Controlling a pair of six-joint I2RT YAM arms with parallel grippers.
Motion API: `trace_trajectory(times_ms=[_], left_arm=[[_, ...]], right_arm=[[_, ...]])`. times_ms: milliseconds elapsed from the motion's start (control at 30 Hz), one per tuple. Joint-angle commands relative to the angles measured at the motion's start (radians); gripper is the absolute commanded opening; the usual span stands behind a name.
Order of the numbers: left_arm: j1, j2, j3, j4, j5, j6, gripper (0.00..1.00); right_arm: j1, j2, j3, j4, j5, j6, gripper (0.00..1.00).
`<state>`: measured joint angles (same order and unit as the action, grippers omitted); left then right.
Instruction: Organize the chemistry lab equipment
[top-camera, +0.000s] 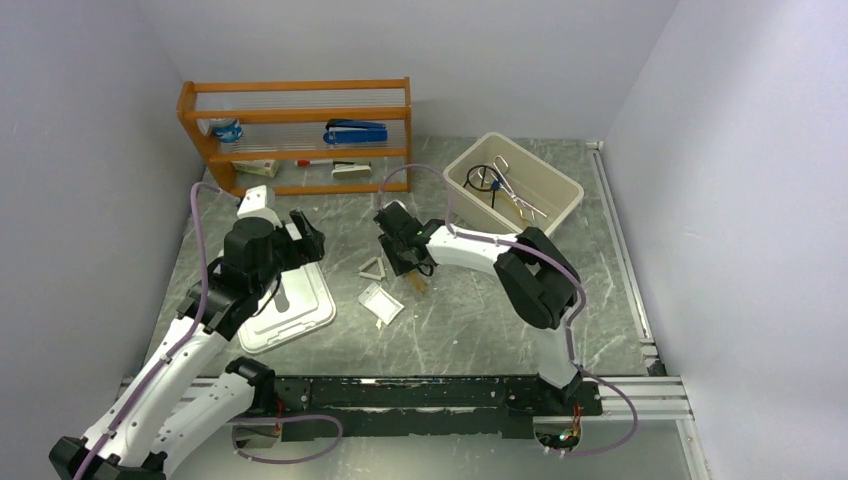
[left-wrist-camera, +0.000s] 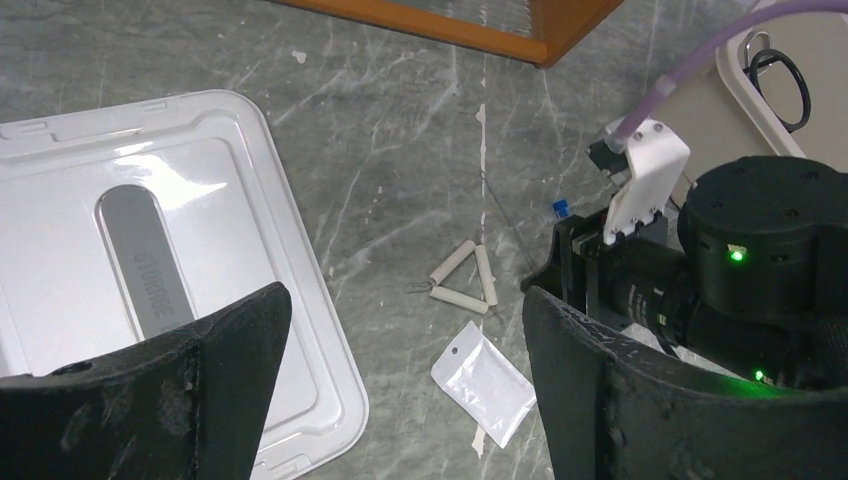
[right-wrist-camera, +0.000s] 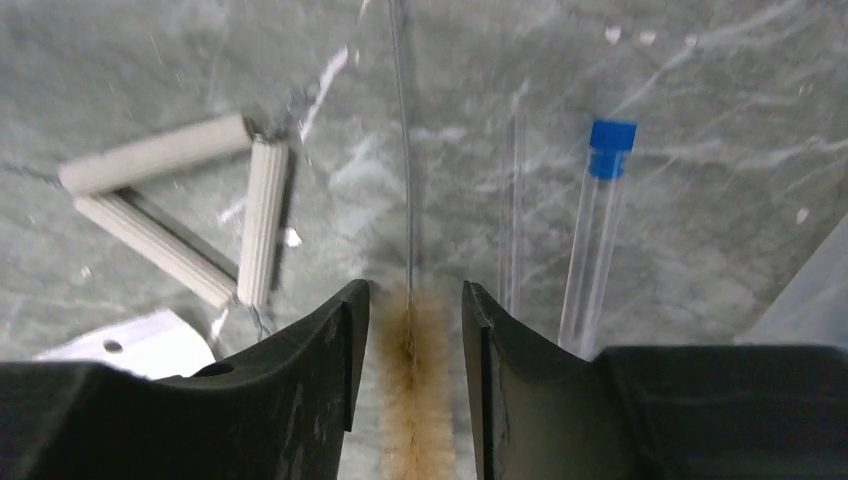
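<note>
Logging the step in hand, asks the keeper: which item, what grip?

Clerk: Item: brush (right-wrist-camera: 415, 400), mid-tabletop, between triangle (right-wrist-camera: 180, 215) and blue-capped tube (right-wrist-camera: 600, 230). Right gripper (right-wrist-camera: 415, 300) straddles its bristles, jaws narrowly apart, not visibly squeezing. Advice: close squarely on the bristle core, lift straight, and keep the wire stem off the tube.

Keeper: Containers?

Clerk: Beige bin (top-camera: 565, 205), toward the tabletop's far right corner, contains black tripod ring (top-camera: 483, 180) and metal tongs (top-camera: 515, 197). White lid (top-camera: 300, 315) lies flat near the left edge. Left gripper (left-wrist-camera: 400, 300) hovers above the lid, jaws wide apart, holding nothing. White packet (top-camera: 381, 303) lies loose, mid-tabletop.
</note>
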<state>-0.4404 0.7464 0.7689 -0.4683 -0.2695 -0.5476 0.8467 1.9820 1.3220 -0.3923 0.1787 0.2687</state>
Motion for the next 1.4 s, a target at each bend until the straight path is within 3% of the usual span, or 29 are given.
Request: trace_trajectory(times_ms=[0,267,433,533,867,1100,1367], left_arm=[[-0.001,-0.001,-0.015,0.042,0.022,0.014,0.89],[-0.002,0.003,-0.016,0.045,0.029,0.017,0.89],[-0.001,-0.002,-0.017,0.043,0.025,0.014,0.89],[-0.001,-0.003,-0.019,0.045,0.027,0.014,0.89],[-0.001,-0.010,-0.022,0.049,0.032,0.013,0.89],[-0.002,-0.022,-0.020,0.042,0.028,0.014,0.90],[-0.001,-0.014,-0.026,0.066,0.058,0.018,0.90]], right_arm=[[0.008,0.055,0.065,0.003,0.072,0.001,0.42],[0.008,0.136,0.145,-0.021,0.056,-0.035,0.41],[0.008,0.151,0.166,-0.042,0.057,-0.039,0.12],[0.008,0.121,0.153,-0.033,0.065,-0.044,0.00],[0.003,-0.122,0.136,-0.002,0.063,-0.126,0.00],[-0.036,-0.315,0.085,0.018,0.230,-0.259,0.00],[-0.288,-0.479,0.038,0.078,0.242,-0.402,0.00]])
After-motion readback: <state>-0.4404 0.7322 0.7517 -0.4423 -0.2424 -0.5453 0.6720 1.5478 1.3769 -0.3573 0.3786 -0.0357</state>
